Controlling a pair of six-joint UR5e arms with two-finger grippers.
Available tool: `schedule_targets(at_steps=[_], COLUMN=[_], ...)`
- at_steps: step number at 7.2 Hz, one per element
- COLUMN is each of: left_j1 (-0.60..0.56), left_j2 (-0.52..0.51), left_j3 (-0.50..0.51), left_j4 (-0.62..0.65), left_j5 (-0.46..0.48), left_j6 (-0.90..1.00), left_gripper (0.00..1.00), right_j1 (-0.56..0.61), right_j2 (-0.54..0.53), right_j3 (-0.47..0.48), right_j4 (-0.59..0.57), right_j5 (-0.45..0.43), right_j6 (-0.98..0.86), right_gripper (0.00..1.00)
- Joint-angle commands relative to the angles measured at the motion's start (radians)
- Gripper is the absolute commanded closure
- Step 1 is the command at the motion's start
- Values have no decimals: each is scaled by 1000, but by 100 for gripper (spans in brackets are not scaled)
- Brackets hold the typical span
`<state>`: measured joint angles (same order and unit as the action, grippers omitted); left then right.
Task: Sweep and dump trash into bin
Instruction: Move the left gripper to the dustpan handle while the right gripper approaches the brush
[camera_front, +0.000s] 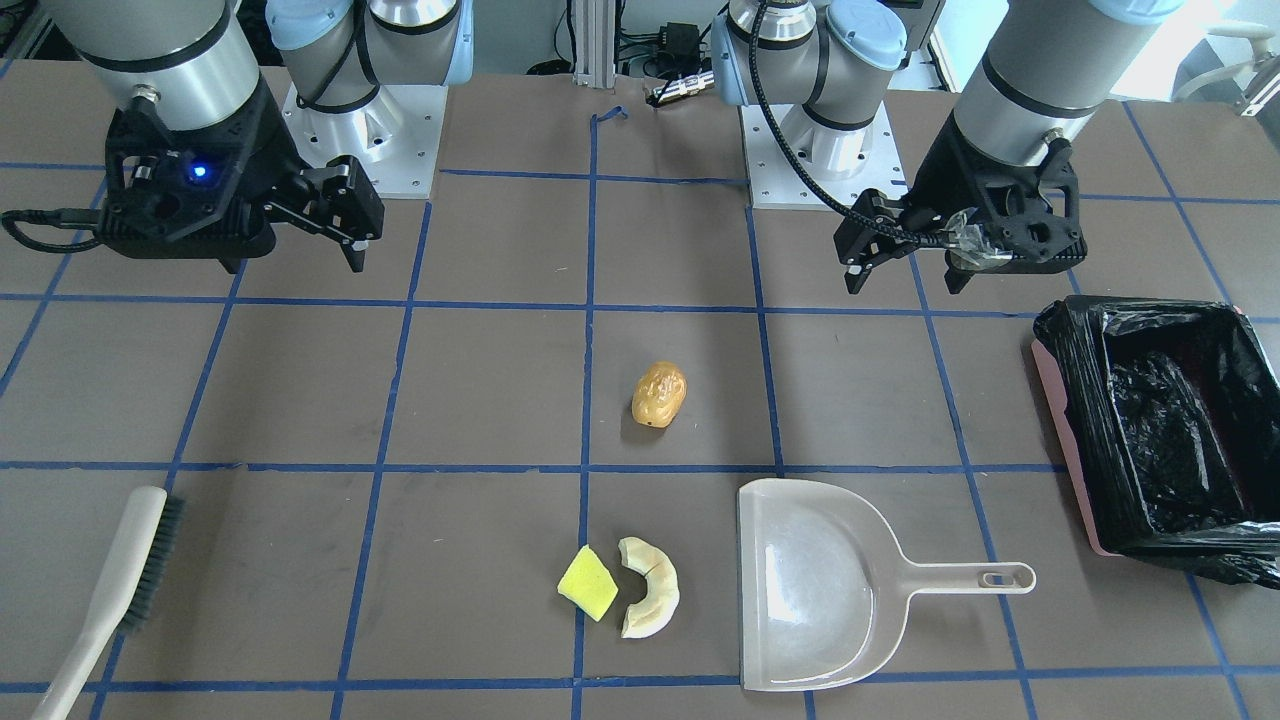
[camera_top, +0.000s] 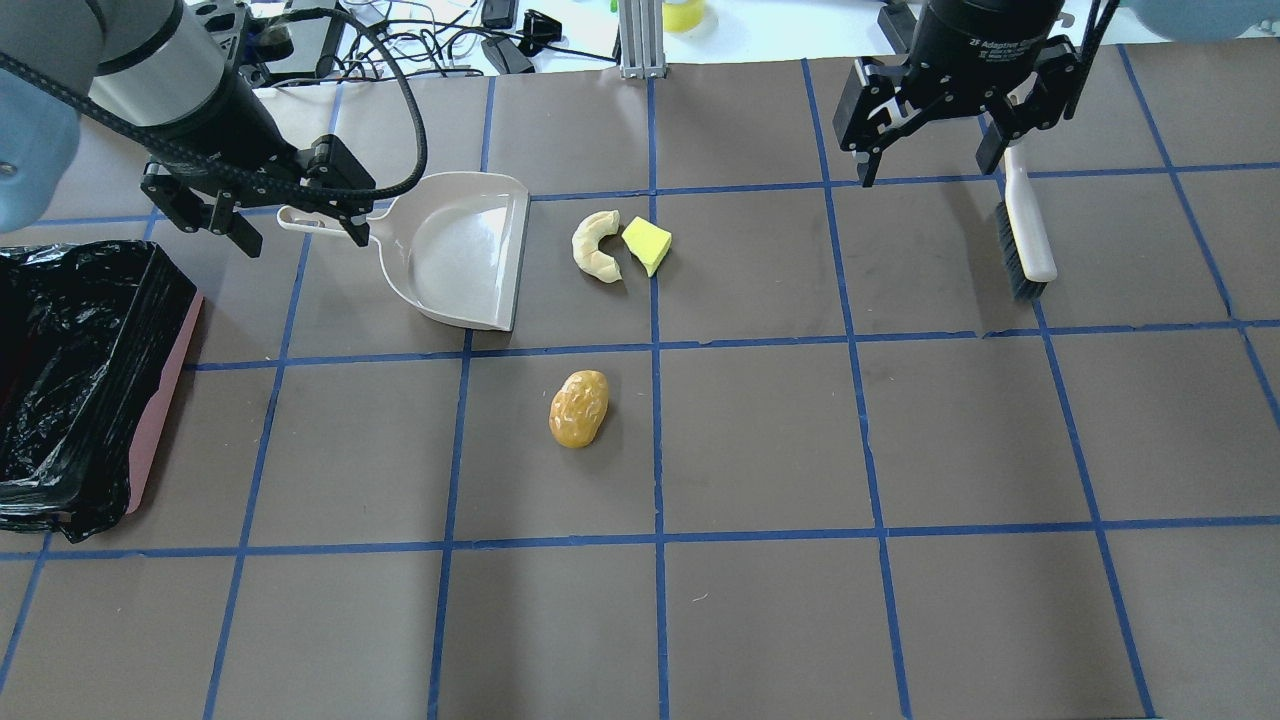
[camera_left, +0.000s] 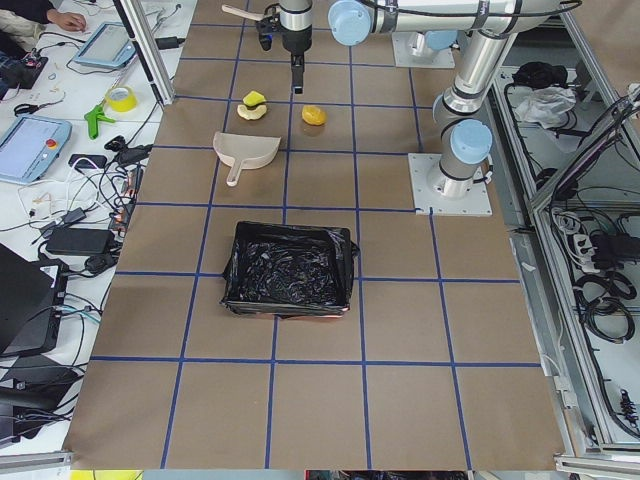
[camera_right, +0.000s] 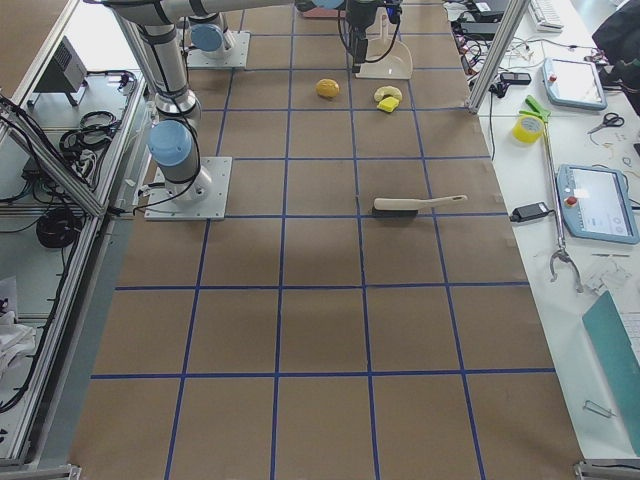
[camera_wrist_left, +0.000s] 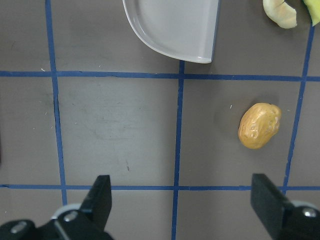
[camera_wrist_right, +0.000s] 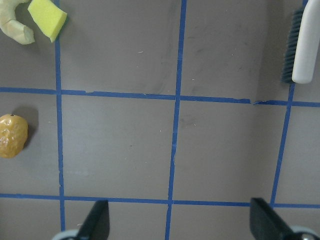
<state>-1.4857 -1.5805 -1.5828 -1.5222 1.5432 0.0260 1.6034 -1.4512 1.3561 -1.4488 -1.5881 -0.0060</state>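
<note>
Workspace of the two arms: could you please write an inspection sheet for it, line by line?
Surface: brown table, blue tape grid.
Job's things: potato-like lump, yellow sponge wedge, cream crescent slice lying loose; bin bag-lined; dustpan empty; brush lying flat.
Clutter: nothing seen.
End effectors: left end effector open, empty; right end effector open, empty.
Cables: black cable along left arm; tangle beyond far edge.
Surroundings: bench with tablets and tape roll.
</note>
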Motion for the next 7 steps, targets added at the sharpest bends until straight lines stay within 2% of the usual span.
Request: schedule_targets(at_steps=[1,2,3,4,5,6,7], left_j1=[65,86,102,107,107,107,107], left_j2=[-9,-18,-27,-44,-70,-79,-99], left_j3=[-2,-2,-3,-5,-19,-79,-145], left_j4=[59,62,66,133,214,220,306], left_j5=[-6,-11,-2,0,0,0,0], left_j6=[-8,-43,-181,-395,-552,-651,-743], left_gripper=[0,0,0,0,0,0,0], right_j1=[-80,-104,-135,-152,-158,-164,-215], right_j2=[31,44,70,101,121,132,178], right_j3=[-21,-25,-28,-29,-40,-52,-61], right_j4=[-53,-97,-160,-217,-223,-232,-311], right_j5=[2,0,-6,-10,-15,-21,-32], right_j6=[-17,-40,-49,-52,-52,-69,-96], right_gripper=[0,0,0,0,0,0,0])
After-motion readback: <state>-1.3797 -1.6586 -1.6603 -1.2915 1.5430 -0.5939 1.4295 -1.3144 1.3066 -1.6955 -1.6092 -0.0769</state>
